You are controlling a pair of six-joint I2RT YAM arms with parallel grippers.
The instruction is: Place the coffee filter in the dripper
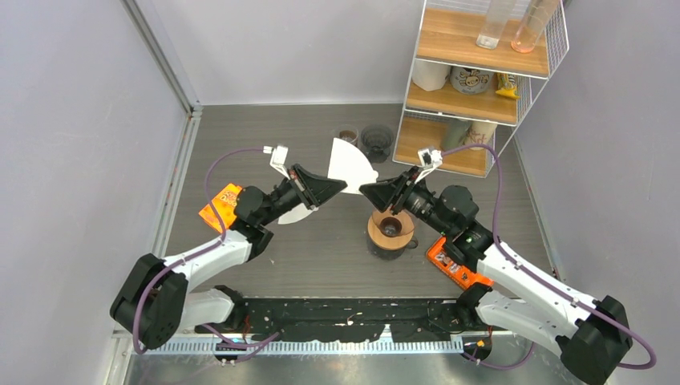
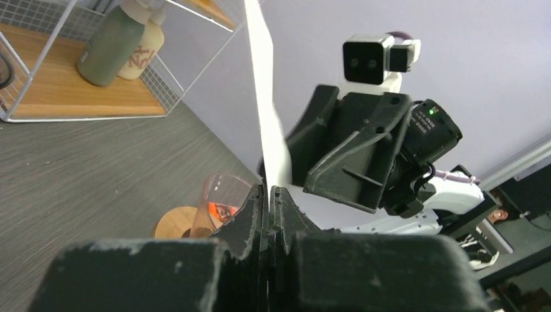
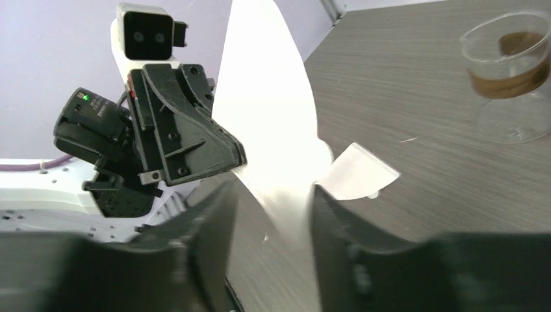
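Observation:
The white coffee filter [image 1: 350,164] hangs in the air between my two grippers, fanned out toward the back. My left gripper [image 1: 341,189] is shut on its lower edge; in the left wrist view the filter [image 2: 263,110] rises edge-on from the closed left gripper [image 2: 268,190]. My right gripper [image 1: 365,191] faces it tip to tip. In the right wrist view the right gripper [image 3: 269,195] stands open with the filter [image 3: 269,117] passing between its fingers. The glass dripper [image 1: 390,231] with a wooden collar stands on the table just below the right gripper, and shows as the dripper [image 2: 217,198] past my left fingers.
A second white filter [image 1: 297,213] lies flat on the table under the left arm. Two small glass vessels [image 1: 365,140] stand at the back centre. A wire shelf rack [image 1: 473,80] with bottles and cups fills the back right. Grey walls close in on both sides.

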